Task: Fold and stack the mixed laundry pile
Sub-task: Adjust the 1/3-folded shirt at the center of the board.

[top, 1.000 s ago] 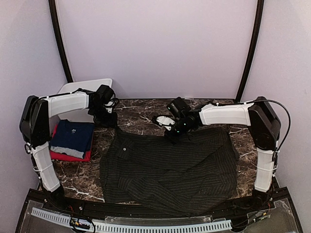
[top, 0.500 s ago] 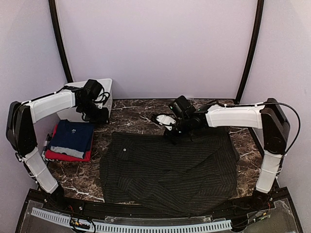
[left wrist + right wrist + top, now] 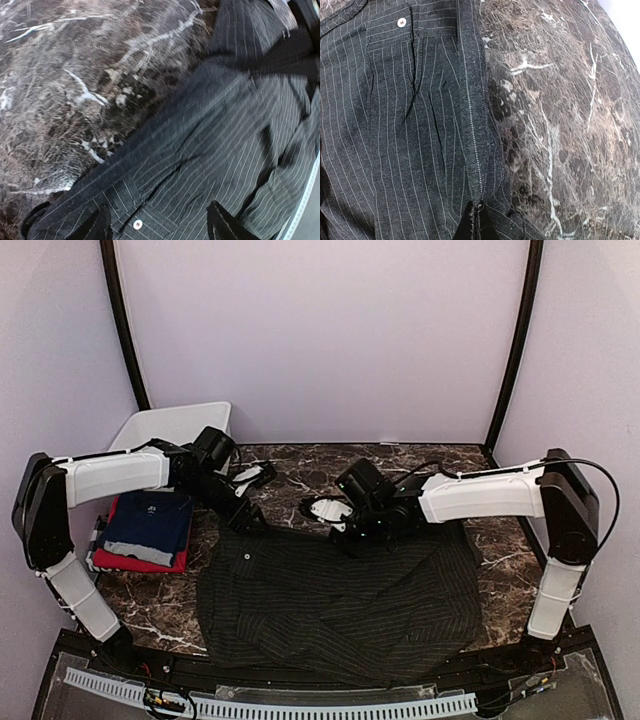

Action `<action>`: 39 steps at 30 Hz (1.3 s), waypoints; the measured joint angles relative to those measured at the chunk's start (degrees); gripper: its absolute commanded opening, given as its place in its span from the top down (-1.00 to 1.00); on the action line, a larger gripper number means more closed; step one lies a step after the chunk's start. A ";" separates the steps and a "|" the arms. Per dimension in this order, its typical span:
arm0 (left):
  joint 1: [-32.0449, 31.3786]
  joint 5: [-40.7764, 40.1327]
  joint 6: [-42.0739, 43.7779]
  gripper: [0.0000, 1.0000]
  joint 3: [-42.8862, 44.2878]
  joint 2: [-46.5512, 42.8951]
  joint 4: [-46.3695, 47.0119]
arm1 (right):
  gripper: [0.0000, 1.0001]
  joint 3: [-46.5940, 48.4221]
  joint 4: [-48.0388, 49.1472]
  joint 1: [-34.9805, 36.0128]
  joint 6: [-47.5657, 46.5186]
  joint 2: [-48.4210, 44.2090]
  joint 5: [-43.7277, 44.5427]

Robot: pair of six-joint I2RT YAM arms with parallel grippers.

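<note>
The dark charcoal pinstriped shirt (image 3: 340, 600) lies spread over the marble table (image 3: 300, 465). My left gripper (image 3: 248, 515) is open just above the shirt's far left corner. In the left wrist view, its fingers (image 3: 97, 225) straddle a buttoned part of the shirt (image 3: 225, 125), with the gripper (image 3: 157, 215) empty. My right gripper (image 3: 345, 532) is shut on the shirt's far edge near the middle. The right wrist view shows it (image 3: 477, 215) pinching the stitched hem of the shirt (image 3: 395, 125). The folded navy T-shirt (image 3: 150, 522) lies on the red T-shirt (image 3: 140, 562) at the left.
A white plastic bin (image 3: 175, 425) stands at the back left, behind the left arm. Bare marble shows along the back of the table, at its right edge (image 3: 505, 540), and in both wrist views (image 3: 75, 75) (image 3: 560, 100).
My left gripper has swung from beside the bin over to the shirt's far left corner. My right gripper has moved toward the front with the hem in it, and the shirt has shifted left.
</note>
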 measured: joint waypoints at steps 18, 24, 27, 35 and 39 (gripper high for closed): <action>-2.51 1.40 22.75 -0.06 10.05 13.22 0.46 | 1.00 -3.58 1.97 0.00 -0.61 -5.33 3.76; -1.09 -2.47 23.56 0.36 10.32 15.63 -5.99 | 1.00 -4.22 2.16 -0.48 -0.57 -5.35 6.19; 1.51 -6.19 21.97 0.51 10.32 15.87 -9.33 | 1.00 -4.55 2.16 -1.38 -0.35 -5.40 6.62; 7.37 -21.14 16.68 0.21 10.05 15.87 -14.14 | 1.00 -4.02 2.10 -5.31 0.59 -4.81 8.59; 7.78 -26.80 13.18 0.00 10.95 15.78 -15.26 | 1.00 -0.87 1.99 -7.21 0.87 -0.74 9.09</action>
